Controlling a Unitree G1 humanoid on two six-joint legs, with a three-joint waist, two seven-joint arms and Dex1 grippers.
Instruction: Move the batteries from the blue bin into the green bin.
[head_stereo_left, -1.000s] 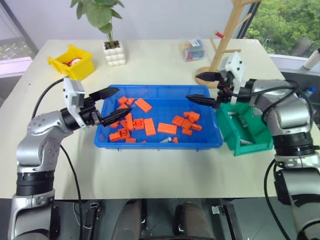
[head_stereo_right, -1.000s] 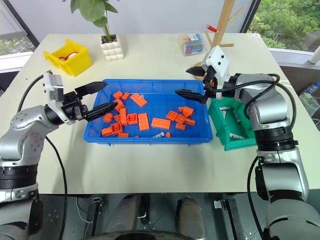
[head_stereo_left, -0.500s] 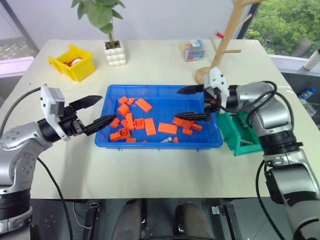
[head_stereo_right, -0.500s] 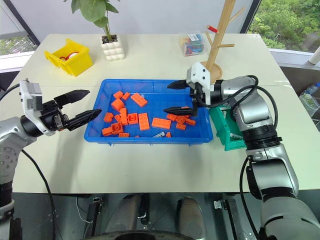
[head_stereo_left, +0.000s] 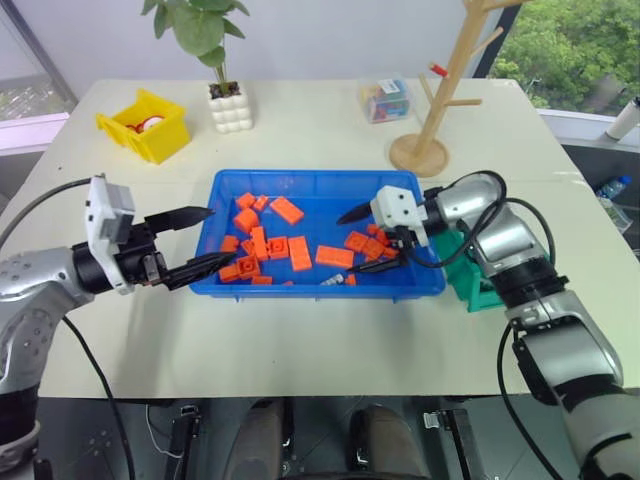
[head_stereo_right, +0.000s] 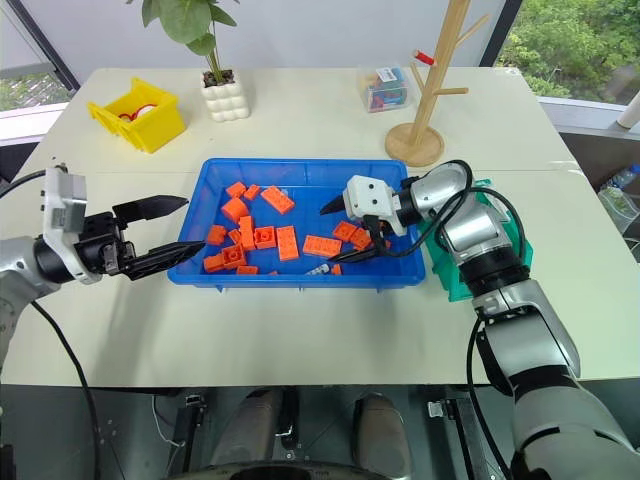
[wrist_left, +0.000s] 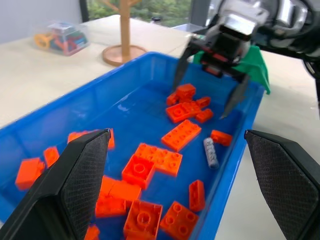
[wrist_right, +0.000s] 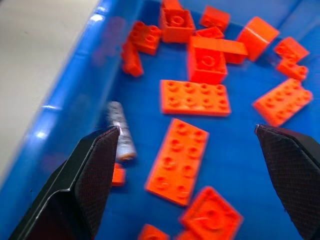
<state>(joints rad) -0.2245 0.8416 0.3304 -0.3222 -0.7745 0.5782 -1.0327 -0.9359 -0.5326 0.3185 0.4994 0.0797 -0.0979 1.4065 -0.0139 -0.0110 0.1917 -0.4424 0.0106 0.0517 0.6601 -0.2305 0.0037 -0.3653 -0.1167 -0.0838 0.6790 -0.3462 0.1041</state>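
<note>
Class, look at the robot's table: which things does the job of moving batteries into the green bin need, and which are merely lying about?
Needed for the job:
- battery
- blue bin
- green bin
- right gripper, open over the blue bin

Merely lying about:
- orange blocks
- yellow bin
- potted plant
- wooden stand
- clear box of coloured bits

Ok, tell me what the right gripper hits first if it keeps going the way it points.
Most likely the blue bin's floor among the orange blocks. The open right gripper angles down into the bin, with a battery just beside one finger; depth is hard to judge.
</note>
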